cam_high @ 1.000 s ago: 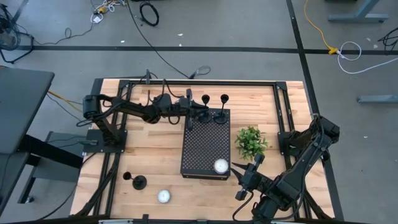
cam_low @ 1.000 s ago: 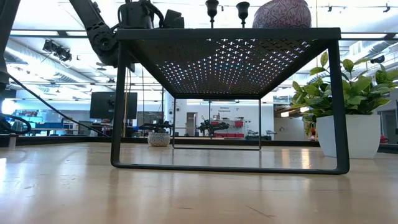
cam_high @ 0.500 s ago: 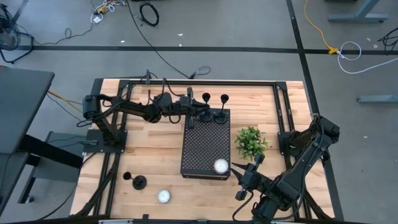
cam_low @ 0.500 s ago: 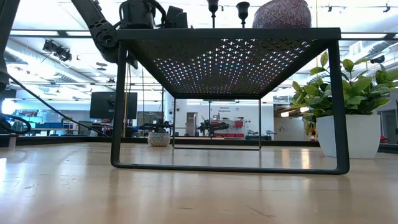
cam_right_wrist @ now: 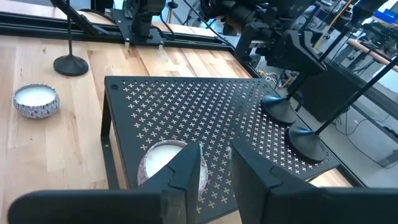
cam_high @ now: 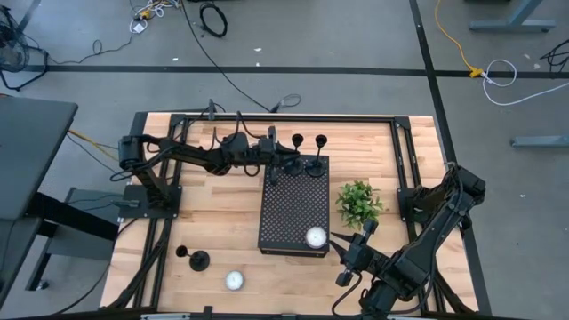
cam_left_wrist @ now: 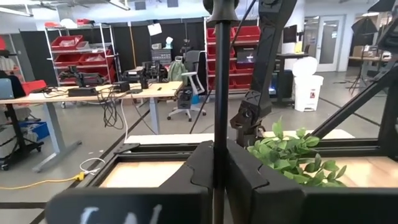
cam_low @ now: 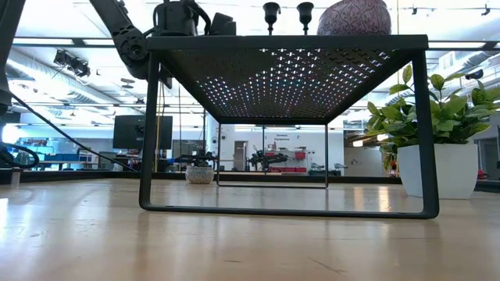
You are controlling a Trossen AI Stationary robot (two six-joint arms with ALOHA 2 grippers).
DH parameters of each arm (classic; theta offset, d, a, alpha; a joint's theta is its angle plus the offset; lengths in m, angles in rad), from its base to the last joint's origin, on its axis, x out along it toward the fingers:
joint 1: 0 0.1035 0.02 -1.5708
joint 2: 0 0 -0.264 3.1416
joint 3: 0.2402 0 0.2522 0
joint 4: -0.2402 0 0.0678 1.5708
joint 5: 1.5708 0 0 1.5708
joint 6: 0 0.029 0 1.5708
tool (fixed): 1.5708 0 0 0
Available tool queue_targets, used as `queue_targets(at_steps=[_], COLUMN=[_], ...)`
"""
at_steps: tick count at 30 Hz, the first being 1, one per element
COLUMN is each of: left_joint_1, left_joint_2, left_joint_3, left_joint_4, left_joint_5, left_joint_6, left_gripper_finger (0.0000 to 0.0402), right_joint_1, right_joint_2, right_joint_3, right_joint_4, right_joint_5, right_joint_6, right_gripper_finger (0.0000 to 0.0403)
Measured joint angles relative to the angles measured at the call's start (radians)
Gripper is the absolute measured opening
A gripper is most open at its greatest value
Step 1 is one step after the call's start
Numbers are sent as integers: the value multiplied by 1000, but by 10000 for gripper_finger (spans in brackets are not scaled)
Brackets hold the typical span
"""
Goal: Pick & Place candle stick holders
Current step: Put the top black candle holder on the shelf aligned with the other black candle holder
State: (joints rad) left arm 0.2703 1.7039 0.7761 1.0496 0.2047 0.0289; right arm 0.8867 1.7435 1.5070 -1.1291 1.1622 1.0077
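Two matte-black candle stick holders stand upright at the far end of the black perforated shelf (cam_high: 293,209). My left gripper (cam_high: 284,162) reaches in from the table's left and is shut on the left holder (cam_high: 294,153). The second holder (cam_high: 317,156) stands free on its round base just to its right. The third holder (cam_high: 196,259) stands on its base on the table at the near left. My right gripper (cam_high: 338,244) is open and empty by the shelf's near right corner. My left gripper pinches the left holder's thin stem (cam_left_wrist: 217,93) between its two fingers (cam_left_wrist: 249,180). The fingers come level from the table's left and lie across the stem. The holder stays upright, its base (cam_high: 291,169) over the shelf's far end; whether the base rests there does not show.
A white round candle (cam_high: 316,237) sits on the shelf's near end, and another (cam_high: 234,280) sits on the table at the near left. A green plant in a white pot (cam_high: 358,203) stands right of the shelf. Black frame rails (cam_high: 284,117) border the table.
My left gripper, still shut on the left holder's stem, has carried it a little toward the table's right, nearer the second holder. The holder rose slightly and came down again, staying upright.
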Motion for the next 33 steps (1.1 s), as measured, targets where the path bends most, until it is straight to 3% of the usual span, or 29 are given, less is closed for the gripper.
queue_targets(at_steps=[12,17,33], left_joint_1=[-11,-28,-28], left_joint_2=[0,0,0], left_joint_3=[0,0,0], left_joint_4=[0,1,-1], left_joint_5=[0,-64,-97], left_joint_6=[-18,-17,-13], left_gripper_finger=[24,58,185], right_joint_1=[0,0,0], right_joint_2=[0,0,0], right_joint_3=[0,0,0], right_joint_4=[6,8,12], right_joint_5=[0,0,0], right_joint_6=[0,-4,-4], right_gripper_finger=[86,86,86])
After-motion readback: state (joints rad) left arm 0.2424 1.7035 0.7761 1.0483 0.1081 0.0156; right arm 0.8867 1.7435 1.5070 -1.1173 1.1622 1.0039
